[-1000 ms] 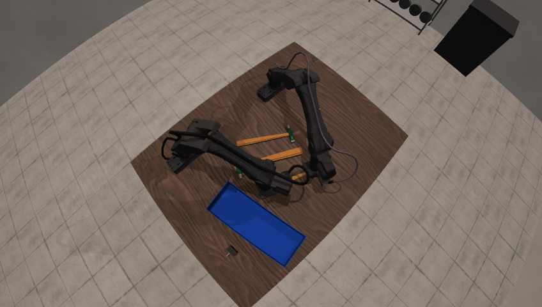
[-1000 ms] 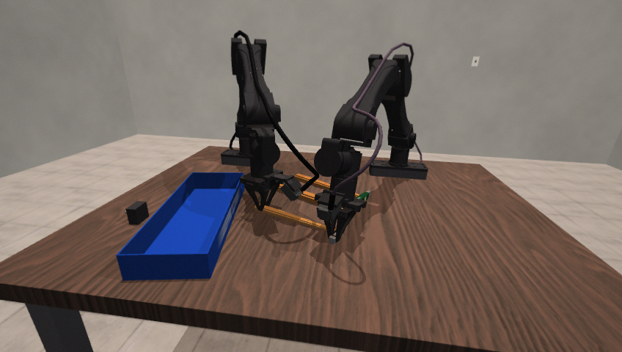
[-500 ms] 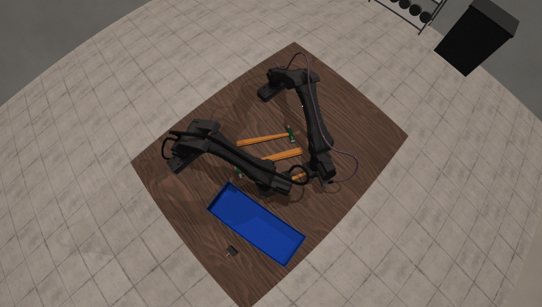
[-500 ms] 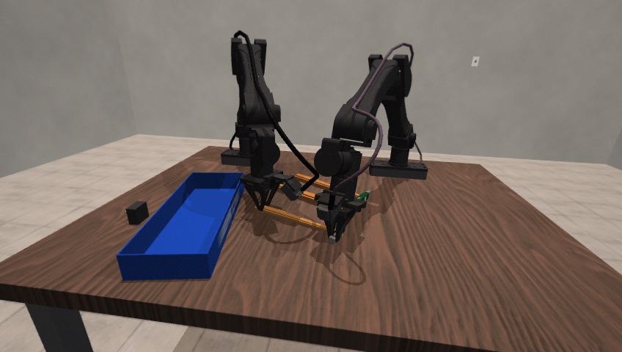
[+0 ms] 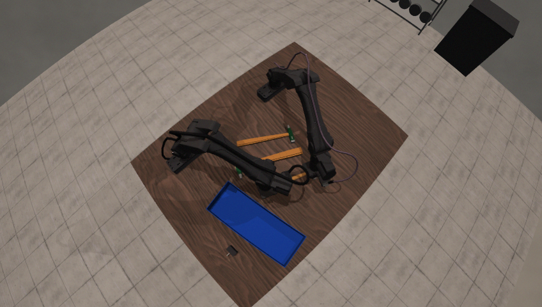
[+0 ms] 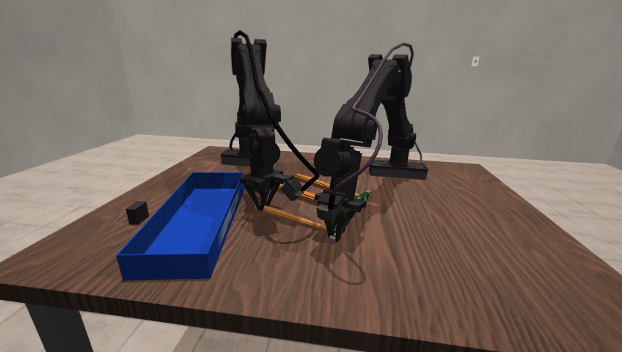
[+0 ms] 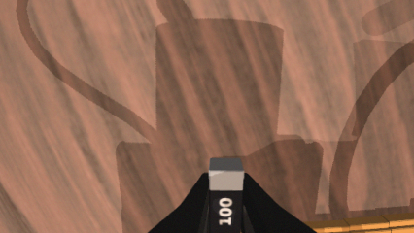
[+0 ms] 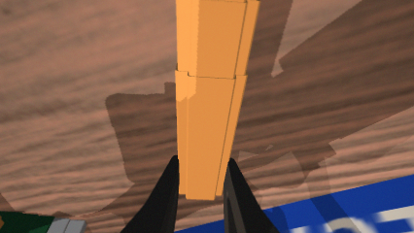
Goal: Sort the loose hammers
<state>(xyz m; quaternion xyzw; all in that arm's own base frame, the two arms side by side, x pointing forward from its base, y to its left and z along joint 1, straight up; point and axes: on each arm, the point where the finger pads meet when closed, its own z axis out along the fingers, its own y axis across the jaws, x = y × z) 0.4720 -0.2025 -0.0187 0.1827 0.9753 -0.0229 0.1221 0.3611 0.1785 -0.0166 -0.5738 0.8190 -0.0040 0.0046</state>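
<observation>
Pulling would run along the long, faceted orange handle (image 5: pixel 298 176) (image 6: pixel 294 218) (image 7: pixel 369 225) (image 8: pixel 209 121), the right gripper (image 5: pixel 268 194) (image 6: pixel 262 208) (image 8: pixel 202 164) pinching its left end, the left gripper (image 5: pixel 311 169) (image 6: pixel 334 235) (image 7: pixel 224 183) its black, silver-tipped head (image 6: pixel 332 240) (image 7: pixel 225 209) at right.

Both arms (image 5: pixel 243 159) (image 6: pixel 253 93) look matte black; one trails a black cable (image 6: pixel 279 124), the other a dull purple one (image 6: pixel 378 126).
</observation>
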